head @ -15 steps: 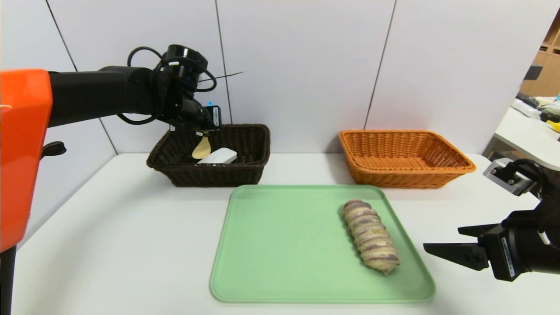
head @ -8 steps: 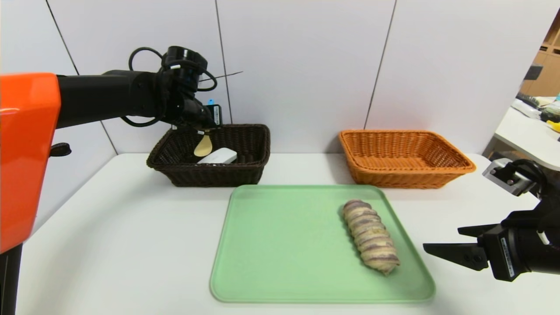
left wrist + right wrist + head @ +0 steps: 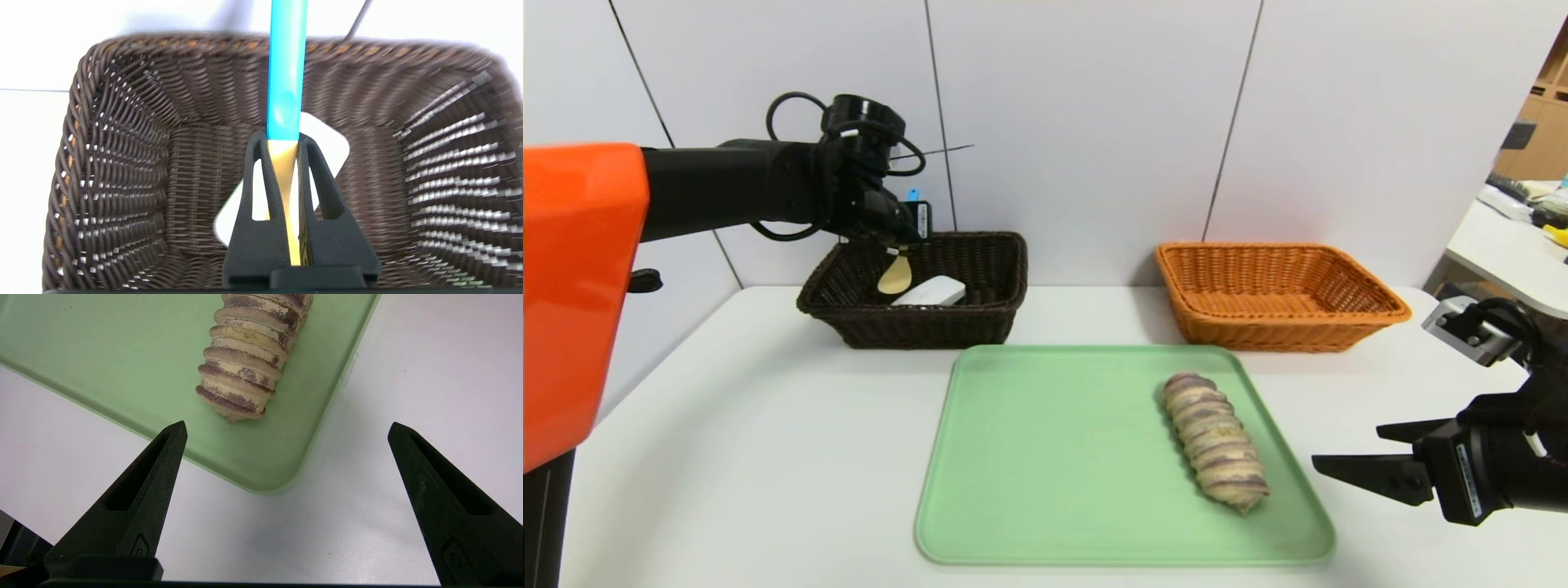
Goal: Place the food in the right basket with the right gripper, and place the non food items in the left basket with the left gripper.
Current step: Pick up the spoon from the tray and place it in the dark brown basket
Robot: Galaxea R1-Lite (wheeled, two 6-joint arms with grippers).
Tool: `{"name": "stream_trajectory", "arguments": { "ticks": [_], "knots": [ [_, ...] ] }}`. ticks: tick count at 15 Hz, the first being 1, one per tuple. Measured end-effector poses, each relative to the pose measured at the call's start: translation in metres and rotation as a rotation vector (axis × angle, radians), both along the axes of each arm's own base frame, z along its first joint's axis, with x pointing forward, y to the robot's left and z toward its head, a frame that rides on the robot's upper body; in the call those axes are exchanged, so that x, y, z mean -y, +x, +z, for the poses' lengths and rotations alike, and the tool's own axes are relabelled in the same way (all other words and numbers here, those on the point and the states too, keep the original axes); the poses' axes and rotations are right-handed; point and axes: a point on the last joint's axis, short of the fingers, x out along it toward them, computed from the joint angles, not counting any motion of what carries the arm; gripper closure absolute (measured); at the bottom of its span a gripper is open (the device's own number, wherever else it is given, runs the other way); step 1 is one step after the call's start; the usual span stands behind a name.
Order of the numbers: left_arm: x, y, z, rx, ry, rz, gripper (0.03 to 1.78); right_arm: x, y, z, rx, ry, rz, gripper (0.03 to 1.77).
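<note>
The left pincer (image 3: 283, 141), over the dark brown wicker basket (image 3: 915, 328) at the tray's eleven o'clock, is closed on the blue-handled yellow spoon (image 3: 284, 81), above the white case (image 3: 938, 291). At the green tray's (image 3: 1062, 457) four o'clock, the right pincer (image 3: 288, 426) gapes wide, empty, by the twisted bread loaf (image 3: 1215, 441); label text is too small to read.

Looks like a lab: a robot arm (image 3: 727, 186) reaches over the white desk (image 3: 768, 457), pale panels (image 3: 1086, 139) beyond its far edge.
</note>
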Motion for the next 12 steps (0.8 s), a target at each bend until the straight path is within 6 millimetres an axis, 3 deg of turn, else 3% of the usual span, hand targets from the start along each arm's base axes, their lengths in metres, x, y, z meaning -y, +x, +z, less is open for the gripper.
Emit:
{"name": "stream_trajectory", "arguments": {
  "ticks": [12],
  "knots": [
    [0.001, 0.009, -0.016, -0.027, 0.004, 0.006, 1.68, 0.000, 0.000, 0.000, -0.001, -0.002, -0.002, 0.10]
  ]
}}
